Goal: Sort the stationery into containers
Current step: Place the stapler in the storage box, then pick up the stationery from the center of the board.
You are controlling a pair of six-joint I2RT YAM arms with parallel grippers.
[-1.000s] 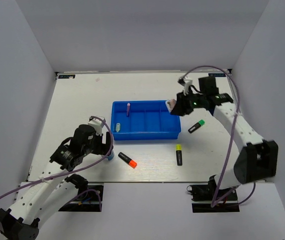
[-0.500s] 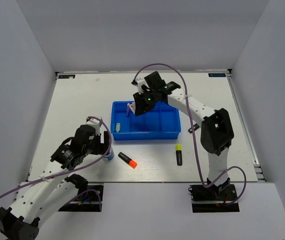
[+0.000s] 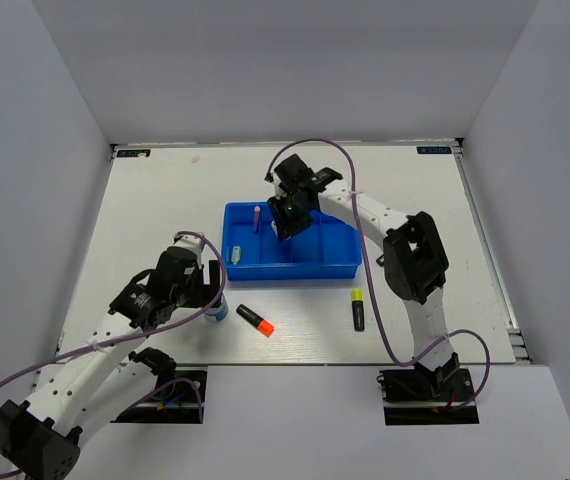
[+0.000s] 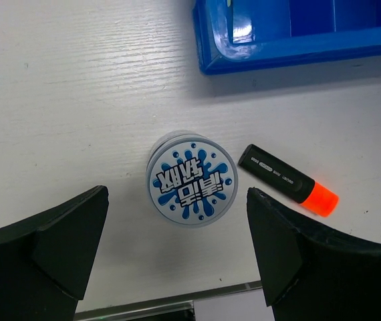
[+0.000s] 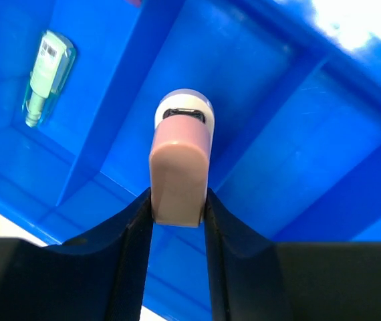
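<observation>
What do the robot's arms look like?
The left arm and right arm are white tubes with chunky black joints. Thin purple cables loop along them. The fingers are black and wedge-shaped.

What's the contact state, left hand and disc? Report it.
Apart. The left wrist view shows bare table between the disc and each finger of the left hand.

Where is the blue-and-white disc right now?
Left wrist view: the disc lies under the open left gripper, just left of the orange-capped marker, near the blue tray.
</observation>
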